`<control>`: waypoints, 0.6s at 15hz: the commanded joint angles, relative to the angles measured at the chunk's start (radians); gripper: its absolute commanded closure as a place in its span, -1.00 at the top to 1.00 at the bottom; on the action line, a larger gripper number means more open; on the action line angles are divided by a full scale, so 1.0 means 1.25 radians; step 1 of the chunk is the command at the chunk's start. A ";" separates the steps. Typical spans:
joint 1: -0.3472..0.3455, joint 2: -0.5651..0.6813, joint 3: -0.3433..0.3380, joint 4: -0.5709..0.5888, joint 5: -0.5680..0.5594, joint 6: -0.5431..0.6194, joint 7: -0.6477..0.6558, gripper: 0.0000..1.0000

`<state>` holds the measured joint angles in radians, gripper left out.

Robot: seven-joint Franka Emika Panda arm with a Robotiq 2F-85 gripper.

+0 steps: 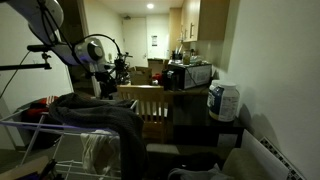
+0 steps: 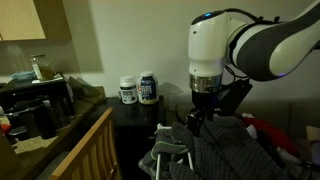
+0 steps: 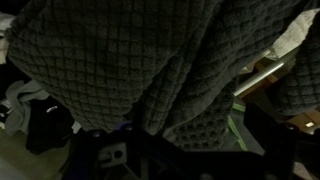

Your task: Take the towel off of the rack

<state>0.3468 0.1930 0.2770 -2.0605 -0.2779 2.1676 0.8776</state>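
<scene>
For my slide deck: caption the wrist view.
Charcoal waffle-weave towel hanging in folds, a pale rack rod peeking out beside it.

Above the thick charcoal waffle-weave towel the air is open in both exterior views, so the approach from overhead is unobstructed. The cloth blankets the top of the thin pale wire drying rack and fills most of the wrist view, leaving only a little of the rods in sight there. A wooden slatted chair stands close beside the rack, with a black side table beyond it, which narrows that side.
</scene>
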 commanded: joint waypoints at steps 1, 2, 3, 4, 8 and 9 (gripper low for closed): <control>0.012 0.006 -0.038 -0.010 -0.036 -0.030 0.094 1.00; 0.012 0.006 -0.047 -0.011 -0.041 -0.043 0.120 1.00; 0.011 0.006 -0.054 -0.008 -0.042 -0.062 0.141 1.00; 0.011 0.004 -0.059 -0.005 -0.042 -0.088 0.163 1.00; 0.006 -0.010 -0.062 -0.012 -0.026 -0.163 0.210 1.00; 0.007 -0.013 -0.060 -0.016 -0.024 -0.177 0.217 1.00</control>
<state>0.3483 0.2082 0.2023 -2.0556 -0.3051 1.9977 1.0973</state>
